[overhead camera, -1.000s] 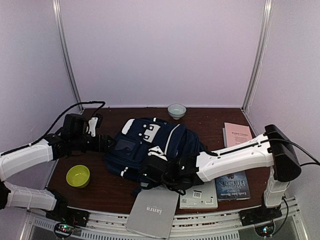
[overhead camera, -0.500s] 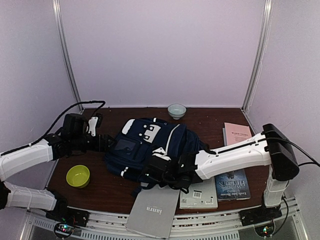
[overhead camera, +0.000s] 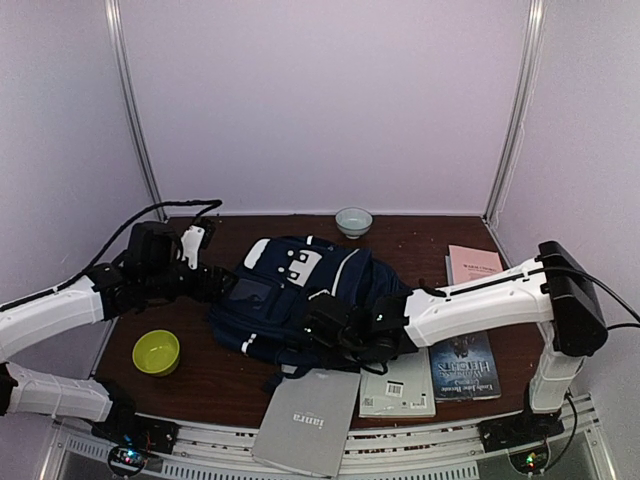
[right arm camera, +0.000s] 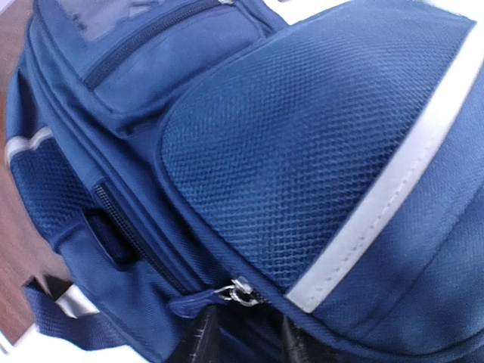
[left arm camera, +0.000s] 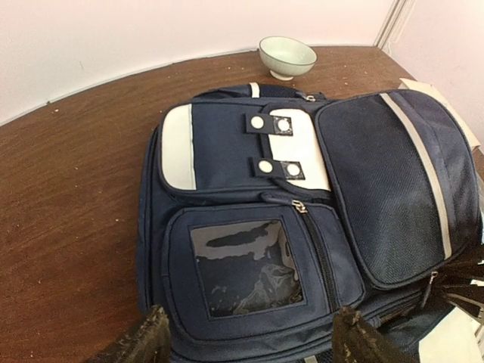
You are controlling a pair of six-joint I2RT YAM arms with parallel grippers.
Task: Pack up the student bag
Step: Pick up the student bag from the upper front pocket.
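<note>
table (overhead camera: 215, 385): brown wood, everything sits on it.
student bag (overhead camera: 300, 285): mid-table, lying flat, front face up, top end toward the right. Visible zips look shut.
books: grey book (overhead camera: 308, 420) at near edge, just in front of the bag. White book (overhead camera: 398, 388) + dark-cover book (overhead camera: 465, 368) to its right, pink book (overhead camera: 473, 268) far right. All outside the bag.
bowls: green bowl (overhead camera: 156, 352) near-left, white bowl (overhead camera: 353, 221) at far edge behind the bag.
L gripper (left arm camera: 251, 342): jaws spread wide, hovering at the bag's left side, holding nothing.
R gripper (right arm camera: 247, 340): at the bag's near edge, tips close together w/ fabric between them. Can't tell if pinching or just bracketing.
zip pull (right arm camera: 236, 292): small metal tab under the mesh pocket flap, just above R tips.
step: my read, opening stage. R going for the zip pull, nothing packed yet.
next: needs the pinch on the tab itself, not the fabric, then a pull along the zip track. L prob has to pin the bag so it doesn't slide.
</note>
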